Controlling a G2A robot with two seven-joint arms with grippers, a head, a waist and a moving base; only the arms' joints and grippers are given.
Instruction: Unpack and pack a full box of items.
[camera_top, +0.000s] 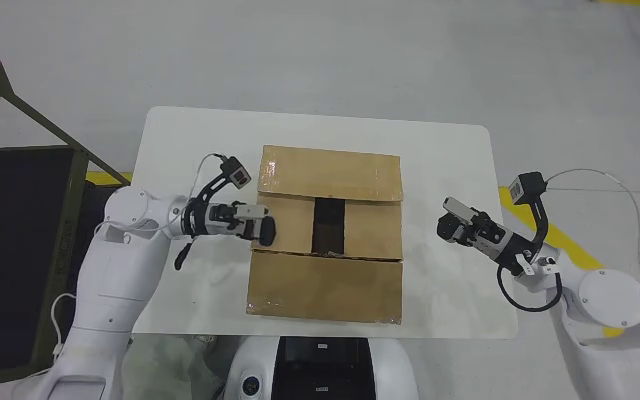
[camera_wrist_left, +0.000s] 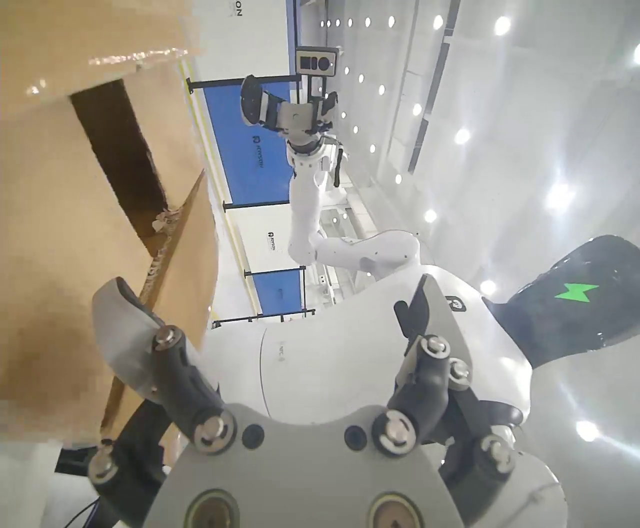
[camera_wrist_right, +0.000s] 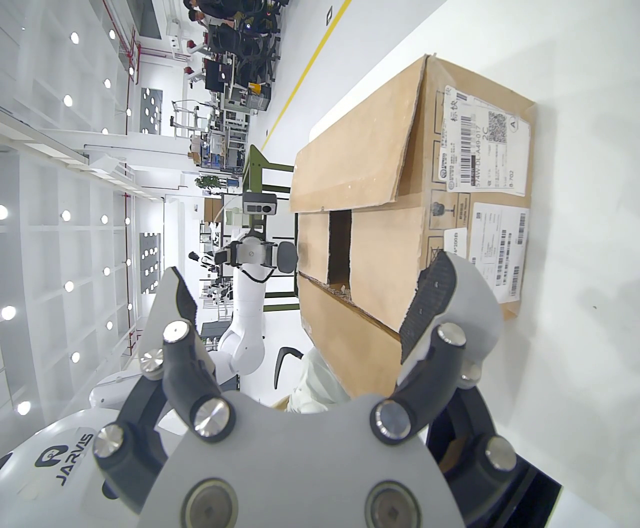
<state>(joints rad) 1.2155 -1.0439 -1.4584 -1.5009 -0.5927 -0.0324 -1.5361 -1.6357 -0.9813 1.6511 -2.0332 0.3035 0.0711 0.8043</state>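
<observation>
White table (camera_top: 440, 160), brown box (camera_top: 330, 175) in the middle.
The smooth table has round corners. The cardboard box faces up, with flat flaps at 12 and 6 o'clock and a dark slot running 12 to 6. The left gripper (camera_top: 264, 225) is at its 9 o'clock edge, fingers apart. The right gripper (camera_top: 447, 220) is off at 3 o'clock, fingers apart.

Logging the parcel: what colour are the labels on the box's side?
White with black print; labels show best in right wrist view.
</observation>
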